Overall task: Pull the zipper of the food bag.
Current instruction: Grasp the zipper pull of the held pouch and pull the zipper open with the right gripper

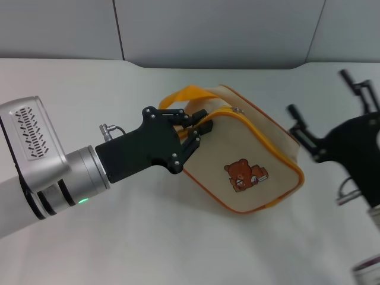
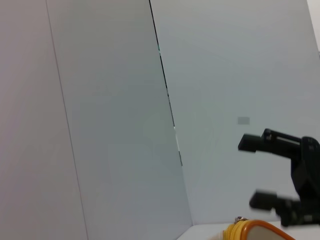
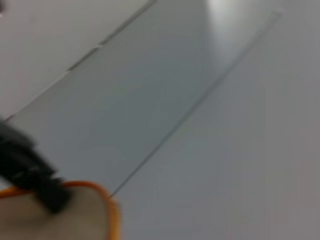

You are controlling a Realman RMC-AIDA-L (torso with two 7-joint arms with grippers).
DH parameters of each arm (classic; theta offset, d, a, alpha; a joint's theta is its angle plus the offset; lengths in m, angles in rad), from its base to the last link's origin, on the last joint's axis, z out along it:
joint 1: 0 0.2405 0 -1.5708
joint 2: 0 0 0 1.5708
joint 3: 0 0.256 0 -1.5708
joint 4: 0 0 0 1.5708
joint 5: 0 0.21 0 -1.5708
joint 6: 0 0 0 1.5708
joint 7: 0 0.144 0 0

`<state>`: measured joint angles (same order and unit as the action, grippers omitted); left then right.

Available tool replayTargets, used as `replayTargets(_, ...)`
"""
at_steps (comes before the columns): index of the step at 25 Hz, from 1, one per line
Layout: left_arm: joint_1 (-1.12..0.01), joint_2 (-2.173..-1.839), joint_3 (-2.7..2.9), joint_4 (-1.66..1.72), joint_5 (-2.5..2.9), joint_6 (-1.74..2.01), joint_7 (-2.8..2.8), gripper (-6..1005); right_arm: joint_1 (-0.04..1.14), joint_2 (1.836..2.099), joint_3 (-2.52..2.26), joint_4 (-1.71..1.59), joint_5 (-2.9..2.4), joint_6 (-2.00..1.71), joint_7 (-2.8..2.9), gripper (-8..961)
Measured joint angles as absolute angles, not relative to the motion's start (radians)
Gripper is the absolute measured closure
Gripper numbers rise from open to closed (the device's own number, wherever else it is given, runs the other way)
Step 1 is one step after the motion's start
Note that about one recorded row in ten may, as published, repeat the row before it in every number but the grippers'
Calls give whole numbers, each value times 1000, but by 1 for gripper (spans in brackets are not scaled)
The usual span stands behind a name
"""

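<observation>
The beige food bag with orange piping and a brown bear patch lies on the white table in the head view. Its orange strap loop arches at the far left end. The small silver zipper pull sits on the bag's top edge. My left gripper is pinched on the bag's orange-trimmed left corner, well left of the pull. My right gripper hangs open just right of the bag, touching nothing. The left wrist view shows the bag's top, the pull and the right gripper beyond it.
Grey wall panels stand behind the white table. In the right wrist view the bag's corner and a black finger of the left gripper show against the wall.
</observation>
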<state>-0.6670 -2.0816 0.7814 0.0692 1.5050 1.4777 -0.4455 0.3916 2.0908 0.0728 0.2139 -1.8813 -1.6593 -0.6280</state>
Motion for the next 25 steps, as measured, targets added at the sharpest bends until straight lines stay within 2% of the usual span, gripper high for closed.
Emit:
replayTargets(13,-680,-2082,782,74,1505,1492,-445,881,462,2091,38,304,-1908,-1483,-858,113)
replayTargets(25,-681,-2082,782,74,1504,1488,-442,885,454,2089,47,346,-1909,-1469,-854,112)
